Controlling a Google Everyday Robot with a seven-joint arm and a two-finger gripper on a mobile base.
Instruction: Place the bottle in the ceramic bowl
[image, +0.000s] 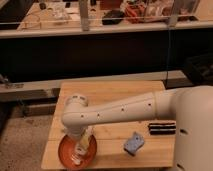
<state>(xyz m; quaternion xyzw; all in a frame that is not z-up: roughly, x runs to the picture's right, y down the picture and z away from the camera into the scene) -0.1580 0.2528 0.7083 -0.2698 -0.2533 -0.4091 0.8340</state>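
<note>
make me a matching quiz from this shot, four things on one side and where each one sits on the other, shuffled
Things:
1. bowl
2. blue-grey lump
3. black block
4. gripper

Places:
a. by the right edge of the table, as pictured
b. over the bowl, at the end of the arm
c. near-left corner of the table, as pictured
d. between the bowl and the block, near the front edge

Pairs: 1-c, 2-d, 3-a, 4-b
</note>
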